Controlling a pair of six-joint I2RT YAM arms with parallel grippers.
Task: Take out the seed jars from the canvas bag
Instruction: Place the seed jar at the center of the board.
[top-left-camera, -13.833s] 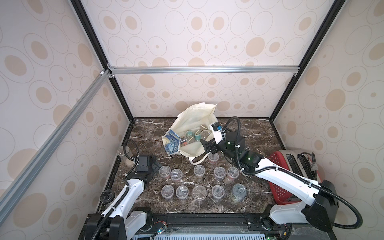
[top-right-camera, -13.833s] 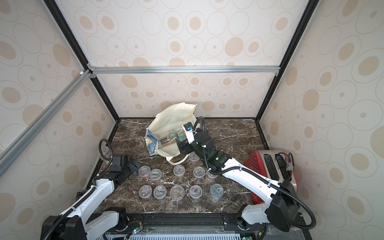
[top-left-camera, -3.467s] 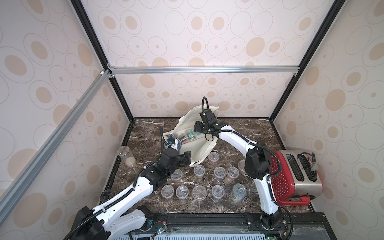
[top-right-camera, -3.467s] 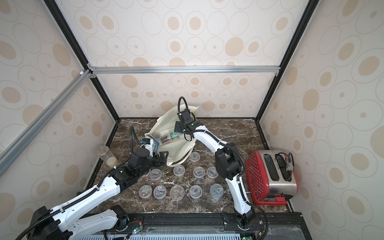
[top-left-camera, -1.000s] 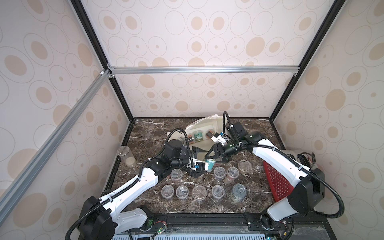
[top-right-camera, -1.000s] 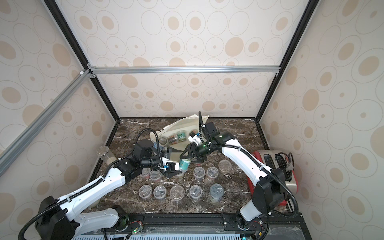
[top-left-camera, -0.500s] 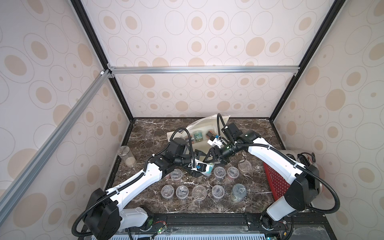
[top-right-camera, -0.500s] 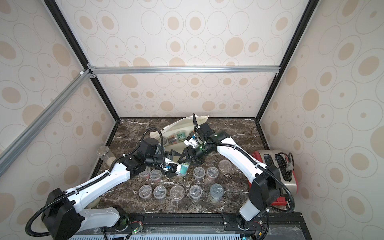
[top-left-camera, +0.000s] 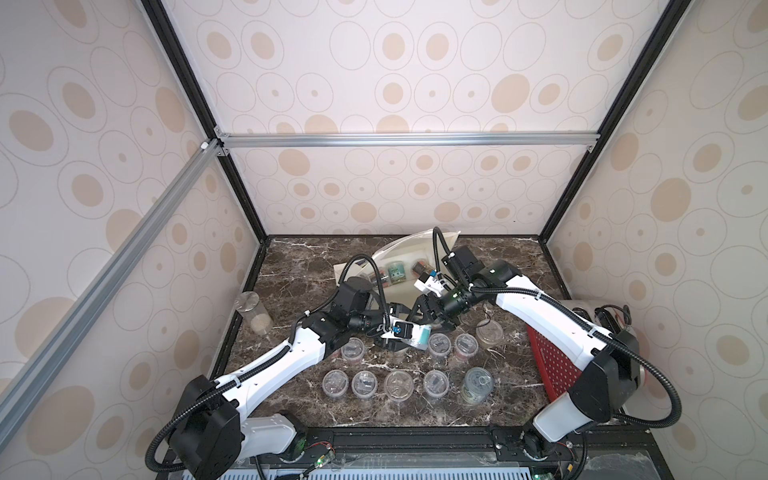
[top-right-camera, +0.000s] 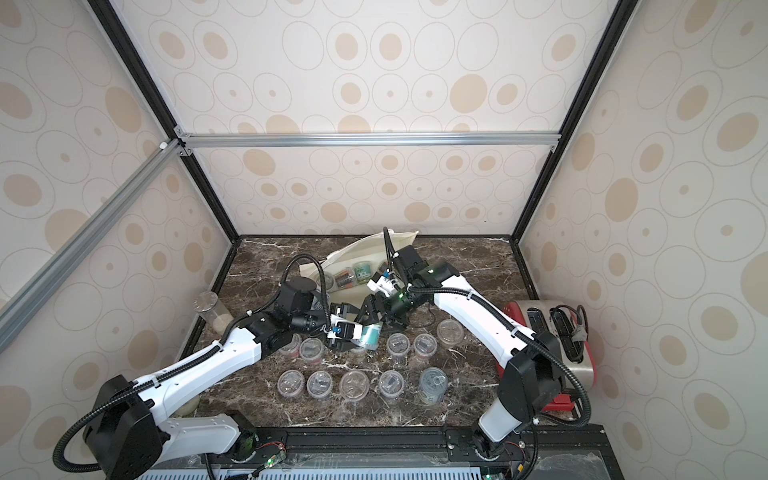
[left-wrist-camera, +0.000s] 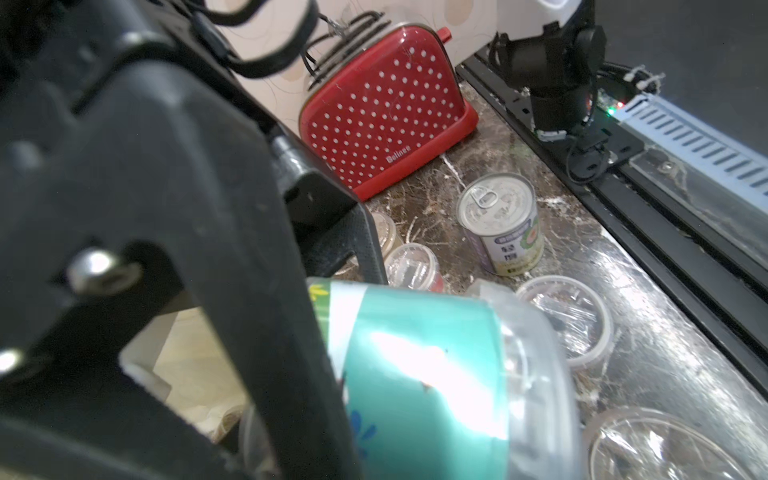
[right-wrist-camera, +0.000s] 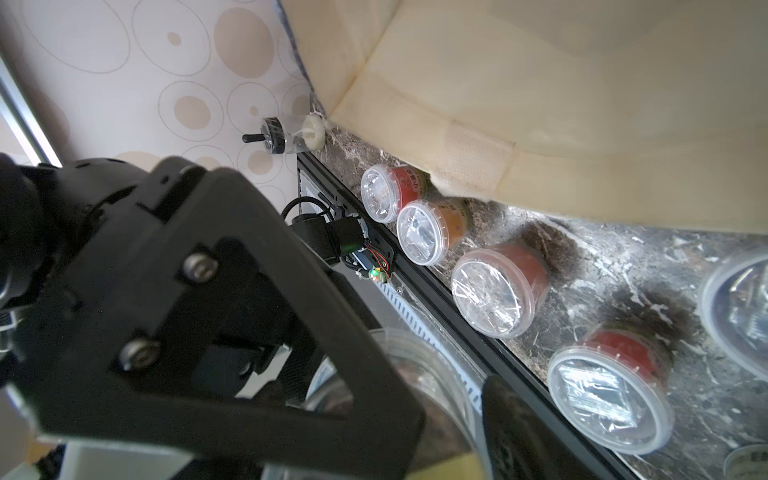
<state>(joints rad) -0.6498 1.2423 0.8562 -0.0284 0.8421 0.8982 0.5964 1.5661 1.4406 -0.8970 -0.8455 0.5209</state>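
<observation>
- The left gripper (top-left-camera: 405, 335) reached in low over the marble table (top-left-camera: 299, 266). One finger (left-wrist-camera: 270, 332) lay flat along a teal-labelled seed jar (top-left-camera: 420, 336). Its other finger was hidden, so whether it was clamped could not be told.
- The right gripper (top-left-camera: 428, 313) met it from the bag side. Its wrist view showed a clear jar rim between its fingers, probably the same jar, but not whether they gripped it or merely stood around it.
- The jar hung on its side above the table. With both tools around it, this looked like a hand-over.
- Below, the set-out seed jars (top-left-camera: 398, 383) stood upright in two rows, likely to keep free spots easy to find. A pull-tab tin (top-left-camera: 473, 384) ended the front row.
- The canvas bag (top-left-camera: 409, 251) lay at the back with its mouth towards the arms. At least two bagged jars (top-left-camera: 394, 273) lay inside, so the task looked unfinished.
- A red polka-dot toaster (left-wrist-camera: 386, 108) stood aside, well apart from the hand-over.
</observation>
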